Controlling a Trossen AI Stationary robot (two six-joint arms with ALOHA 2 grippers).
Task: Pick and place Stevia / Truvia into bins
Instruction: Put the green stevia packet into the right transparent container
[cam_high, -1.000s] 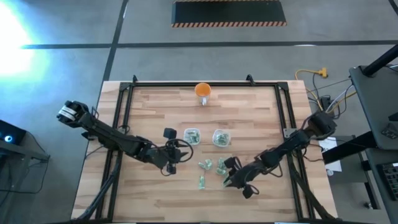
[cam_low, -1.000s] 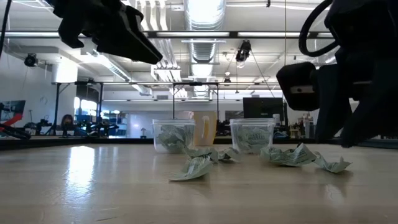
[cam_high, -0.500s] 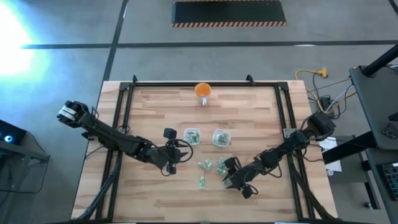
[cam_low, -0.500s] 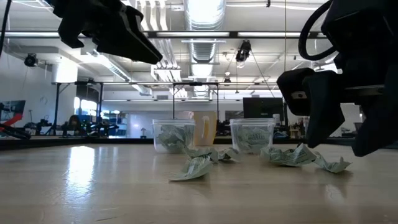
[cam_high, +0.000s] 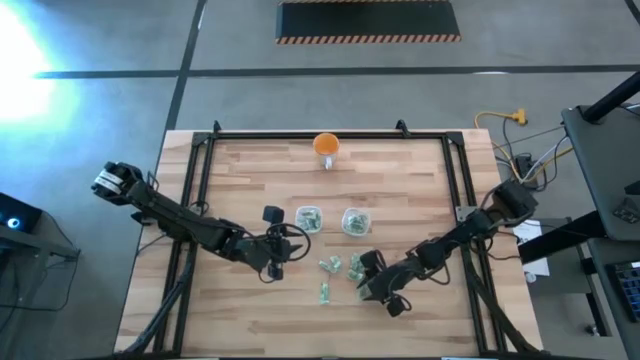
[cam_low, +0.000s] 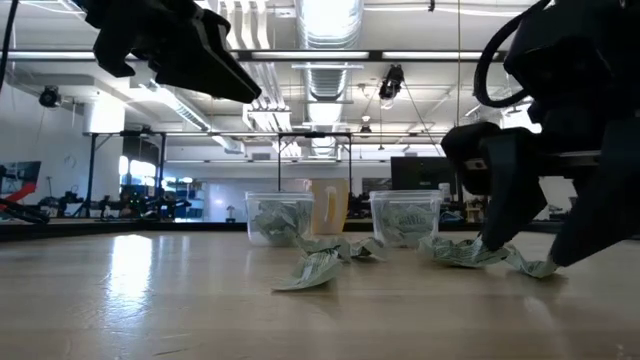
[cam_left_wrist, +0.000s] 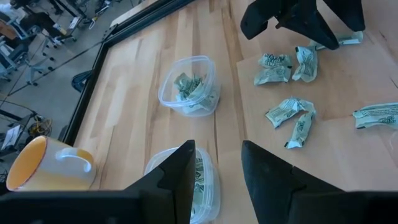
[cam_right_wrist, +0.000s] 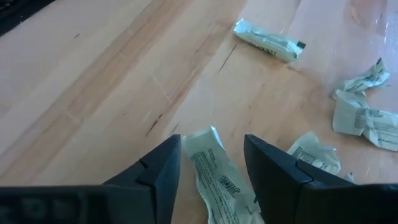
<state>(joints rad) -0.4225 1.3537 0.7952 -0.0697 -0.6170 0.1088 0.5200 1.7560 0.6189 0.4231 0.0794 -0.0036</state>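
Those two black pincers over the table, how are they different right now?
The right pincer is down at the wood, its fingers either side of a loose sachet; the left pincer hangs above the table with nothing between its fingers. The right one is among the scattered sachets, the left one by a clear bin with sachets in it. Both are dark, two-fingered and open.

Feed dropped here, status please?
Right pincer open, straddling a sachet. Left pincer open, above a bin. Nothing blocking.
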